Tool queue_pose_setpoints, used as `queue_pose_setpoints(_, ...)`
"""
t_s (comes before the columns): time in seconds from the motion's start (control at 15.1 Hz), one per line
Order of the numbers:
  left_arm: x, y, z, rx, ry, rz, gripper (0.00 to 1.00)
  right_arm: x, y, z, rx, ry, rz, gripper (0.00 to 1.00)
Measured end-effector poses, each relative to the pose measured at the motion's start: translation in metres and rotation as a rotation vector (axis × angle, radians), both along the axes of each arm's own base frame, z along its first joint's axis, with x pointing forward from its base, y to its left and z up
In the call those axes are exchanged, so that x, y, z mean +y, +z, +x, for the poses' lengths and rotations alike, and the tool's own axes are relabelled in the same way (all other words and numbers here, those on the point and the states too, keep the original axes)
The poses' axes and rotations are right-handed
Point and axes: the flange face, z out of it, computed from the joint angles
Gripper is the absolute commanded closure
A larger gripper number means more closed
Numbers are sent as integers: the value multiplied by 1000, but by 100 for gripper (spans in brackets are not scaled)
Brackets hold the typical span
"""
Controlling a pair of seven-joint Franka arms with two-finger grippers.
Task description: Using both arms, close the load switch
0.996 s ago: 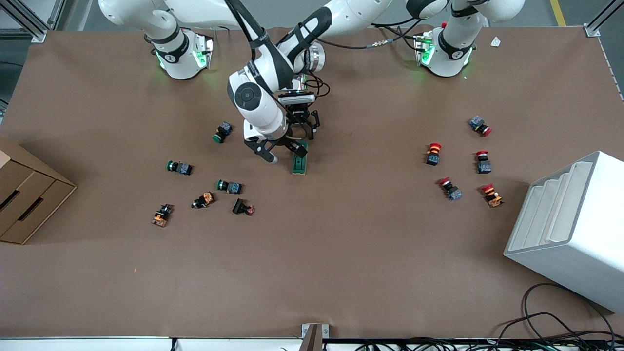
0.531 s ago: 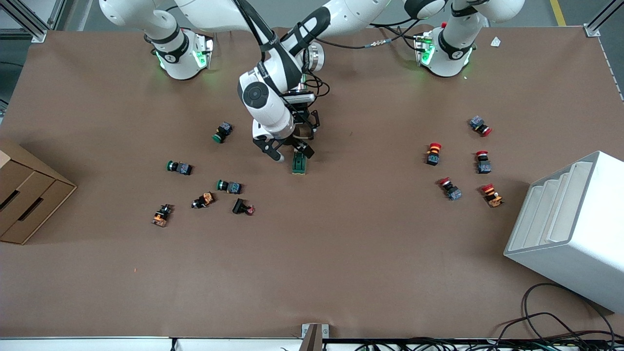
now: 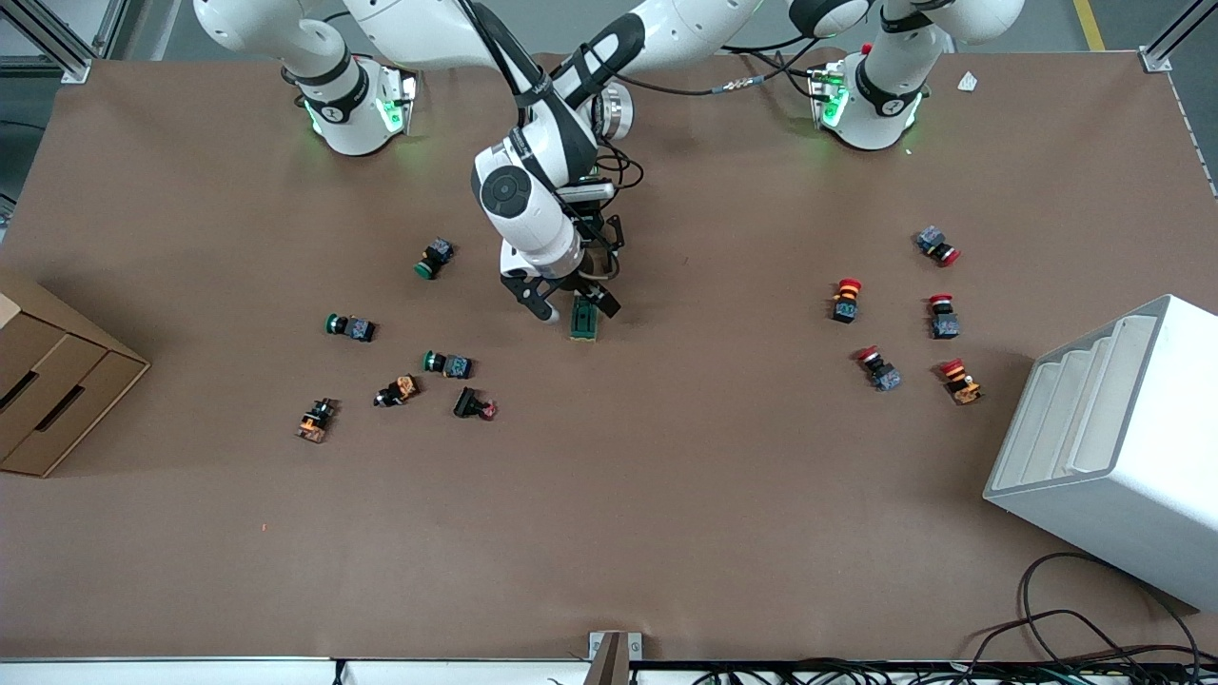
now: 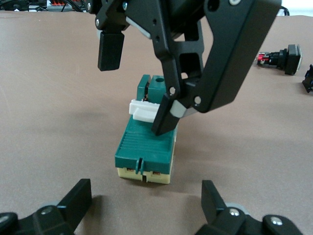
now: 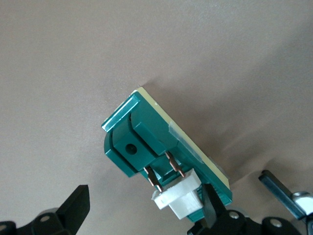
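Observation:
The load switch (image 3: 583,322), a dark green block with a cream base, lies mid-table; it also shows in the left wrist view (image 4: 146,152) and the right wrist view (image 5: 156,142). Its white lever (image 4: 144,109) stands across the block's top. My right gripper (image 3: 574,306) is open and straddles the switch from above; one of its fingers (image 4: 166,115) touches the lever, the other (image 4: 110,49) hangs free beside it. My left gripper (image 3: 594,262) is open and low at the switch's end farther from the front camera, its fingers (image 4: 73,200) on either side, apart from the switch.
Green and orange push buttons (image 3: 447,363) lie toward the right arm's end, red ones (image 3: 845,299) toward the left arm's end. A cardboard box (image 3: 48,381) and a white rack (image 3: 1113,438) stand at the table's ends.
My right arm has swung toward the left arm's end and its gripper has come down over the switch, one finger now on the lever. The left gripper has stayed put.

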Motion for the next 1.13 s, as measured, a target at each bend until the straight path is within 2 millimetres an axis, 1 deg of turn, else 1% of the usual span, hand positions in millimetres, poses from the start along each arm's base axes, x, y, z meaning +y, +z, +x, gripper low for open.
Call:
queue_pose_setpoints(0.46, 0, 0, 0, 0, -2, 3, 1, 1, 6, 7, 27, -36, 2, 0)
queue_pose_setpoints(0.86, 0, 0, 0, -2, -1, 4, 1, 0, 23, 21, 36, -59, 18, 0)
queue_pose_setpoints(1.0, 0, -1, 0, -3, -1, 5, 1, 0, 32, 33, -1, -77, 41, 0)
queue_pose_setpoints(1.13, 0, -1, 0, -4, 0, 5, 1, -3, 35, 46, -22, -95, 52, 0)
